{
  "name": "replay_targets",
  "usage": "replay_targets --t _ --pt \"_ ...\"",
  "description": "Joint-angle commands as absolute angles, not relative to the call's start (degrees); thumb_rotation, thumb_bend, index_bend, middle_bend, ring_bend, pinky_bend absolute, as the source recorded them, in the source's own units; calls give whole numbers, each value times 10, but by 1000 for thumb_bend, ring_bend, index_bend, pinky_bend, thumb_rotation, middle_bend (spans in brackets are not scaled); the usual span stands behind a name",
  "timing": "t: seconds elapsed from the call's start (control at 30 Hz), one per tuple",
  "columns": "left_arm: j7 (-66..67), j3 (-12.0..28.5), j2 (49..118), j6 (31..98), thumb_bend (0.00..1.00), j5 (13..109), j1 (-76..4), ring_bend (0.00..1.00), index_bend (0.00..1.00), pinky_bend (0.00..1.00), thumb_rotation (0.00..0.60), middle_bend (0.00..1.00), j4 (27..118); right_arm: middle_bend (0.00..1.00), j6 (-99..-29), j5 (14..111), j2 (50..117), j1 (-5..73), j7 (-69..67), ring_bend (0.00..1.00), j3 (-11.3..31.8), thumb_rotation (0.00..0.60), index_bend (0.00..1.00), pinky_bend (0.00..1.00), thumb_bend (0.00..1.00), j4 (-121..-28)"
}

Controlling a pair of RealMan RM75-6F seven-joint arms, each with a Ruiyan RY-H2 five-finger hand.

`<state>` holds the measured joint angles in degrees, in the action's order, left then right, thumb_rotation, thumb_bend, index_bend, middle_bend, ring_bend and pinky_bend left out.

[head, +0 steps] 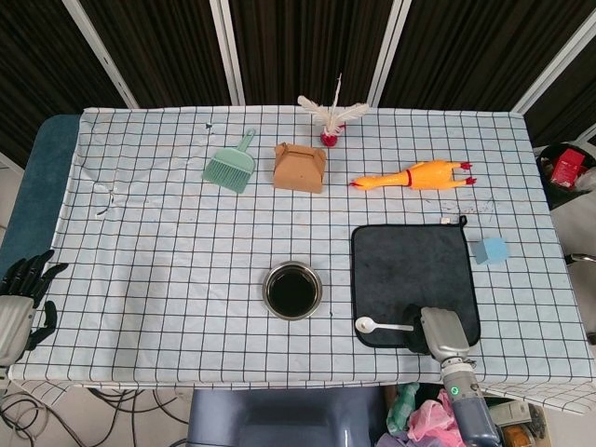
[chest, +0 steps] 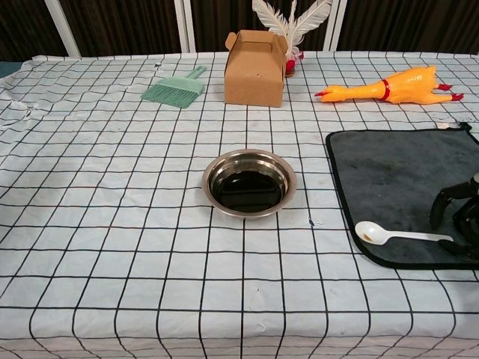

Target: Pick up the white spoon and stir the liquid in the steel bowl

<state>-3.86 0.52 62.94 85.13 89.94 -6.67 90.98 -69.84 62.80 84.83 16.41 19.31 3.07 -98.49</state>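
Dark curtain panels back a table (head: 168,270) covered with a white cloth in a black grid. From the head view, a green brush (head: 230,169), a brown cardboard box (head: 300,167), a feathered shuttlecock (head: 331,119) and a yellow rubber chicken (head: 414,175) line the far side, with a blue cube (head: 491,250) near the right edge. Nothing lies between the steel bowl (head: 292,290), dark liquid inside, and the white spoon (head: 383,326), which lies on the near edge of a dark grey mat (head: 410,270). The right hand (head: 438,336) sits at the spoon's handle end; whether it grips is unclear. The left hand (head: 22,303) hangs off the table's near left corner, fingers spread, holding nothing.

In the chest view the spoon (chest: 400,235) lies flat, bowl end toward the steel bowl (chest: 248,182), a reddish-brown smear in it. Dark fingers (chest: 447,206) arch over the handle tip at the frame edge; contact cannot be told.
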Motion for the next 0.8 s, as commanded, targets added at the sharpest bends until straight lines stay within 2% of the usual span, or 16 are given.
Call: replay_targets --t 0.03,0.8 --pt "-38 5 629 851 731 900 -67 0 151 0 600 3 910 768 -699 629 852 163 190 908 30 600 494 951 310 -980" --pt "-37 5 629 848 732 899 -67 0 151 0 600 3 911 780 -702 631 875 157 188 914 37 600 531 950 317 -949"
